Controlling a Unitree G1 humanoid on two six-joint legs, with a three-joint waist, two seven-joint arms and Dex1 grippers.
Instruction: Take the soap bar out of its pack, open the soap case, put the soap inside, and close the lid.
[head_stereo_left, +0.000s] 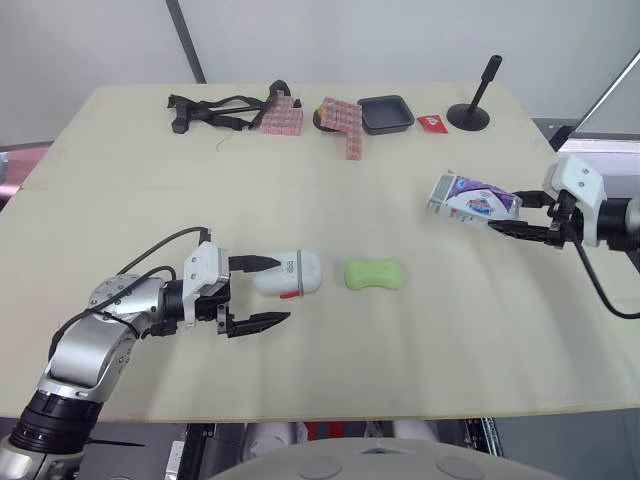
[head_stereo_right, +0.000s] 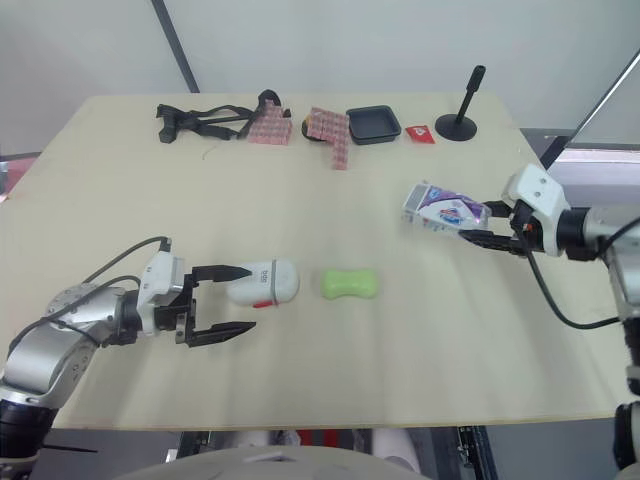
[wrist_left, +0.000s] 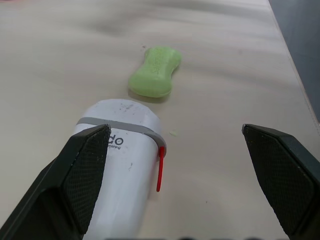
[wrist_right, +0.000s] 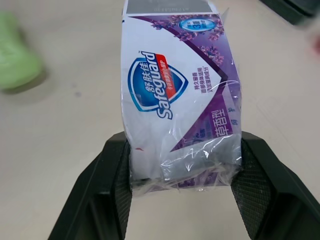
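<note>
Left gripper (head_stereo_left: 283, 290) jaws wide, straddling the end of the white rounded plastic soap case (head_stereo_left: 295, 272), lid shut. Right gripper (wrist_right: 185, 167) clamped on the purple-and-white plastic soap pack (wrist_right: 175, 90). Green waisted soap bar (head_stereo_left: 375, 274) lies bare on the beige table (head_stereo_left: 330, 190), just beside the case. Risk: the case hugs one finger, so closing could shove it into the soap. The left wrist view shows that offset and a red tab; the eye views show the pack well apart.

The pale table (head_stereo_left: 420, 340) carries a green soap bar (head_stereo_left: 375, 274) just beside a white soap case (head_stereo_left: 290, 273) — along its far edge, black straps (head_stereo_left: 215, 110), pink blocks (head_stereo_left: 345, 122), a black tray (head_stereo_left: 386, 113), a red packet (head_stereo_left: 433, 123) and a black stand (head_stereo_left: 470, 115).
</note>
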